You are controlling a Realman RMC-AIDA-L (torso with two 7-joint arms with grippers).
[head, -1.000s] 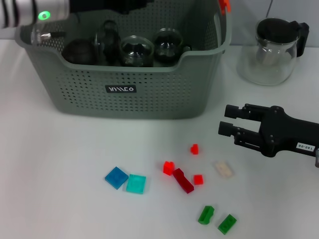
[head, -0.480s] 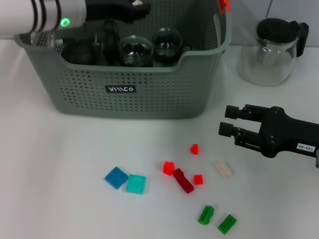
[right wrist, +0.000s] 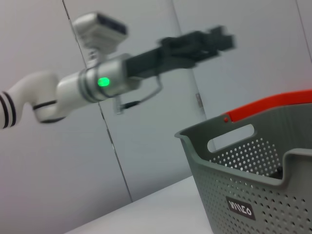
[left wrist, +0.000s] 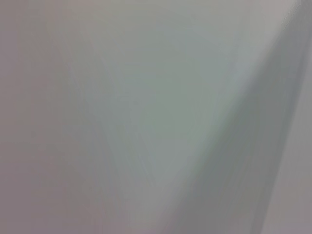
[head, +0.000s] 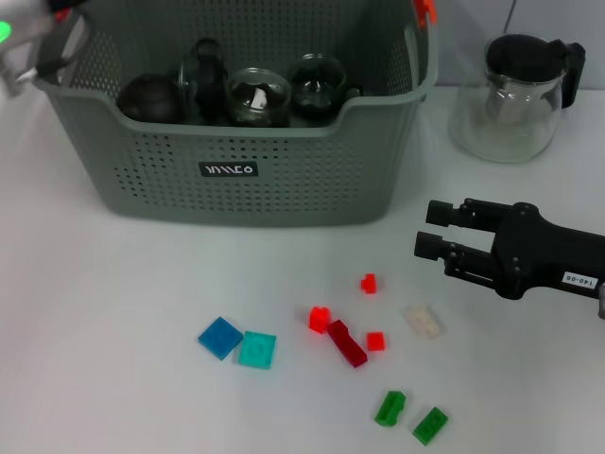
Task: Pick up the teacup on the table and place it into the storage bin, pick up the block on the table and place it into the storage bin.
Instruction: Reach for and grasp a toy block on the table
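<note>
Lying scattered on the white counter [head: 113,312] nearest the robot are the small blocks, all outside the bin: two green blocks [head: 408,417], a dark red block [head: 348,343] with small bright red pieces [head: 320,319] around it, a blue tile [head: 220,337] touching a teal tile [head: 258,349], and a pale block [head: 424,322] a little off to the right. Hovering just beyond the pale block, above the counter on the right, the right gripper [head: 423,229] is pointing toward the middle with its black fingers [head: 446,213] standing apart and holding nothing. Sitting farther back is the storage bin [head: 246,184], already carrying several glass and dark vessels; whether one of them is the teacup I cannot tell, though no teacup is showing on the counter, so I am judging the cup part done. Standing beside the bin to the right is a glass teapot [head: 515,95] with a black lid. Farthest off, the left gripper [right wrist: 222,39] is hanging high in the air above and outside the bin's left rim, seen from the right wrist view; whether its fingers are open or closed I cannot tell. Judging overall: the block part is not yet done, and the right arm is looking best placed for it.
</note>
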